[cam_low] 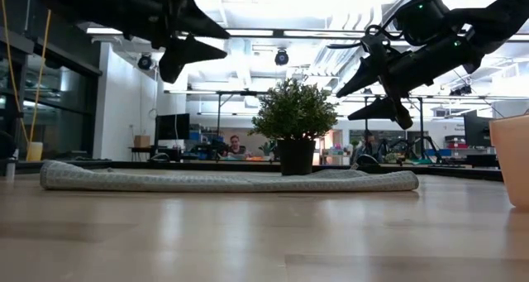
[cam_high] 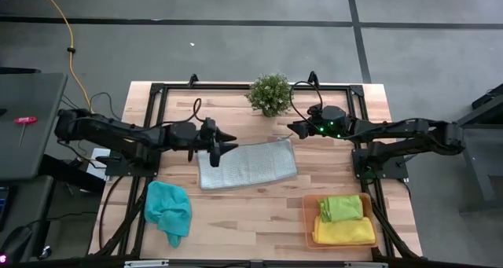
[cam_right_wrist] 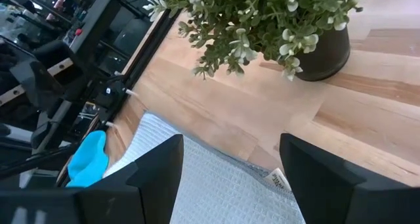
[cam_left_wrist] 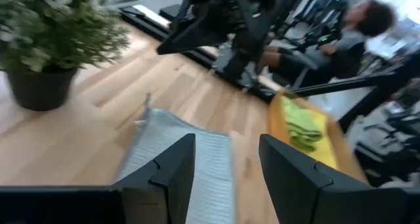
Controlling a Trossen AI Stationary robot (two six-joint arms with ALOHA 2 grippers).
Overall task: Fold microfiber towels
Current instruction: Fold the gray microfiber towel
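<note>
A light grey towel [cam_high: 247, 164] lies flat on the table's middle, folded into a long band [cam_low: 231, 180]. My left gripper [cam_high: 226, 142] hovers open above its left end, clear of the cloth [cam_left_wrist: 177, 152]. My right gripper [cam_high: 295, 129] hangs open above the towel's far right corner [cam_right_wrist: 216, 184]. A teal towel [cam_high: 167, 209] lies crumpled at the near left. A lime green towel [cam_high: 343, 207] and a yellow towel [cam_high: 346, 230] lie in the orange tray [cam_high: 308, 221] at the near right.
A small potted plant [cam_high: 269, 93] stands at the table's far middle, just behind the grey towel and between the two grippers [cam_low: 293, 125]. Bare wood shows between the teal towel and the tray. The black frame rails [cam_high: 157, 95] run along the table's edges.
</note>
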